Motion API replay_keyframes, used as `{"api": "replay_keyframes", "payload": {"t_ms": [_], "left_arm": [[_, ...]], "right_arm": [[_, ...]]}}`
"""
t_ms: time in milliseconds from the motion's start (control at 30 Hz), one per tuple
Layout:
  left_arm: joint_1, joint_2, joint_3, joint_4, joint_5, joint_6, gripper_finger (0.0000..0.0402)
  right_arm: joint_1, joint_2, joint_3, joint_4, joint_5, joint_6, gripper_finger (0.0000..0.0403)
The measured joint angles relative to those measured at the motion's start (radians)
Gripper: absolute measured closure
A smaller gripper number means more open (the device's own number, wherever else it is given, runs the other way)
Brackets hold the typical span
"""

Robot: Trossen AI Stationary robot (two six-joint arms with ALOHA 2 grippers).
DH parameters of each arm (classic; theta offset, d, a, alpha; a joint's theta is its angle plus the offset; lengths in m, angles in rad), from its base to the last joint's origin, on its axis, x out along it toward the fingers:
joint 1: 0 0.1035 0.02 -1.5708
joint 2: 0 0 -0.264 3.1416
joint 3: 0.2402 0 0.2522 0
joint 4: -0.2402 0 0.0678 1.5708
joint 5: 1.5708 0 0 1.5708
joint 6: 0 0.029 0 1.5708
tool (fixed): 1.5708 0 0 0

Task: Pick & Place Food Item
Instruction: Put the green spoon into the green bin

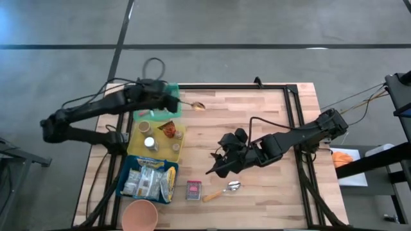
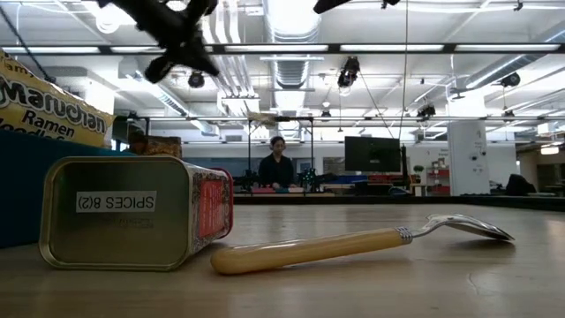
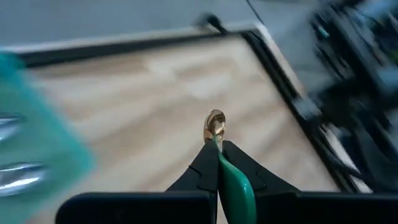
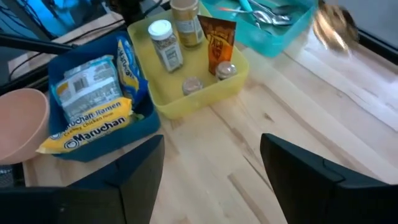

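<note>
Ramen packets (image 1: 149, 179), the likeliest food item, lay in the blue bin (image 1: 126, 171) just beside the yellow tray (image 1: 180, 144), untouched. Your right gripper (image 1: 215, 168) hung with jaws spread and empty, well apart from that tray, while your left gripper (image 1: 172, 101) pinched a green-handled spoon (image 1: 192, 105) beyond it. You risked flinging that spoon, held only near its bowl, if the arm swung fast.

Grey floor (image 1: 270, 22); ceiling strip lights (image 2: 291, 49); distant desks (image 2: 291, 190)

On the wooden table (image 1: 257, 122): 2 spoons — a green-handled spoon (image 1: 191, 104) and a cream-handled spoon (image 1: 221, 190). 3 bins — a teal bin (image 4: 283, 28), a yellow bin (image 1: 182, 138), a blue bin (image 1: 125, 172). 1 spice tin (image 1: 193, 190), 1 pink bowl (image 1: 140, 216), 2 ramen packs (image 4: 93, 115).
</note>
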Motion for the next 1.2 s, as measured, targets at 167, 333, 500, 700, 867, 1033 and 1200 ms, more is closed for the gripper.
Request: {"api": "replay_keyframes", "payload": {"t_ms": [167, 333, 500, 700, 867, 1033, 1200], "left_arm": [[0.123, -0.161, -0.156, 0.015, -0.121, -0.016, 0.0395], [0.258, -0.298, -0.329, 0.038, -0.128, -0.1, 0.0395], [0.344, -0.365, -0.411, 0.042, -0.108, -0.127, 0.0395], [0.412, -0.319, -0.431, 0.013, -0.089, -0.111, 0.0395], [0.447, -0.228, -0.433, 0.009, -0.078, -0.076, 0.0395], [0.468, -0.151, -0.431, 0.036, -0.074, -0.03, 0.0395], [0.481, -0.104, -0.434, 0.044, -0.07, -0.007, 0.0395]], "right_arm": [[0.008, 0.0, 0.0, -0.024, 0.0, 0.019, 0.0138], [0.013, 0.0, 0.0, -0.025, 0.0, 0.017, 0.0138], [0.013, 0.0, -0.001, -0.026, 0.0, 0.005, 0.0138], [0.013, 0.0, -0.001, -0.026, -0.001, -0.001, 0.0138], [0.013, 0.0, -0.001, -0.026, -0.008, -0.002, 0.0138], [0.013, 0.0, 0.0, -0.028, -0.039, 0.002, 0.0138], [0.014, 0.0, 0.0, -0.028, -0.04, 0.005, 0.0138]]}}
